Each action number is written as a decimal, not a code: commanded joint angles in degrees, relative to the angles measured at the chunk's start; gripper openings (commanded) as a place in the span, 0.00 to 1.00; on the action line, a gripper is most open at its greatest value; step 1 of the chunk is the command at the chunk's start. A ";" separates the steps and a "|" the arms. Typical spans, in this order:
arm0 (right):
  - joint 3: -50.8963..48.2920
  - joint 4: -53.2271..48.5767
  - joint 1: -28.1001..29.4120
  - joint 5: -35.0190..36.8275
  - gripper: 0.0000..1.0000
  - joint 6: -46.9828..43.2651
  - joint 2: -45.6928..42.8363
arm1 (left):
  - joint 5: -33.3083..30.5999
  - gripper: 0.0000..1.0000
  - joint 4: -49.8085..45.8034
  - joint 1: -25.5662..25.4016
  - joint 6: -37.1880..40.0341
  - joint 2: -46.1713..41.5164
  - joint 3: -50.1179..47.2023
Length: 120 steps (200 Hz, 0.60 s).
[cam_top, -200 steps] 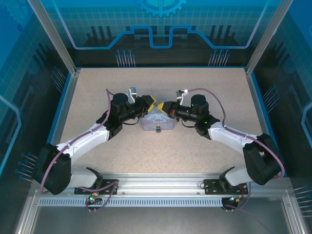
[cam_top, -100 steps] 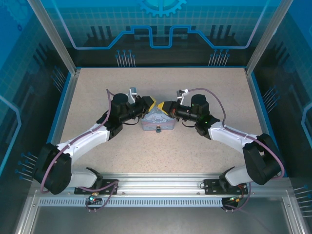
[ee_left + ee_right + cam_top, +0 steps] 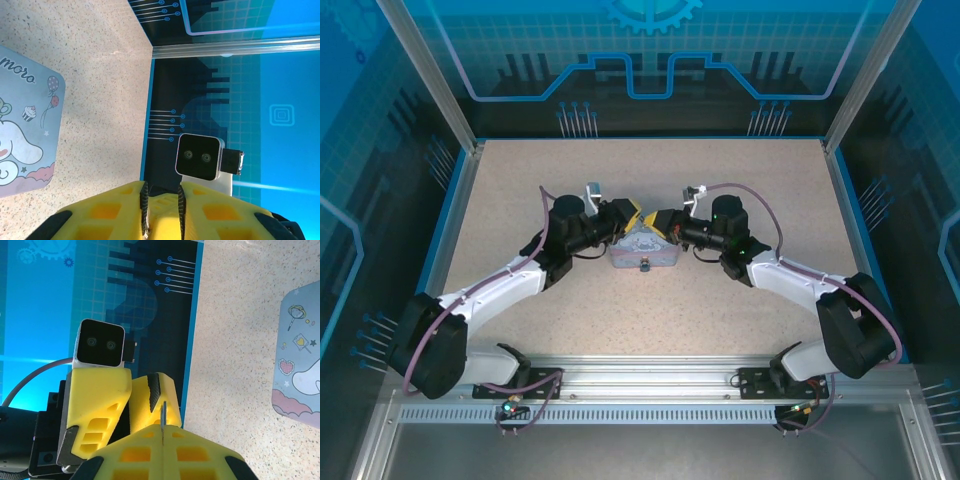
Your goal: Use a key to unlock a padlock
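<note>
Overhead, the left gripper (image 3: 631, 214) is seen just left of the frame's middle, poised over the upper left corner of the lavender tin (image 3: 663, 256). In the left wrist view its yellow fingers (image 3: 100, 215) are set a narrow way apart at the bottom of the frame. Whether anything is pinched between them cannot be told.

The padlock (image 3: 645, 266) is made out as a tiny dark speck at the middle of the tin's lower edge, apart from both grippers.

Just right of centre, the right gripper (image 3: 657, 218) is held close to the left one, tip facing tip, above the tin. In the right wrist view its fingers (image 3: 180, 440) are pressed together at the bottom of the frame. The key (image 3: 163, 413) is clamped between them, and a thin dark blade is seen standing up from the seam beside the left gripper's nearer finger. The tin's cartoon lid is cut off by the right edge of that view, where it lies on the speckled table (image 3: 750, 180).
</note>
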 commanded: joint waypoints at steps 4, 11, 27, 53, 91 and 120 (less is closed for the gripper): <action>-0.29 3.11 -0.91 0.76 0.00 0.45 0.34 | 0.13 0.33 0.47 -0.64 -0.28 0.08 -0.84; -0.35 3.19 -0.91 0.74 0.00 0.41 0.25 | 0.05 0.36 0.37 -0.66 -0.30 0.19 -0.87; -0.57 3.14 -0.99 0.75 0.00 0.41 -0.09 | 0.00 0.44 0.31 -0.64 -0.24 0.26 -0.91; -0.83 2.80 -0.99 0.83 0.00 0.35 -0.89 | -0.25 0.54 -0.09 -0.62 -0.18 0.26 -0.91; -0.58 2.83 -1.03 0.83 0.00 0.37 -0.74 | -0.16 0.50 0.59 -0.59 -0.47 0.69 -0.49; -0.27 3.02 -1.07 0.78 0.00 0.55 0.11 | -0.22 0.37 1.30 -0.63 -0.78 0.87 -0.25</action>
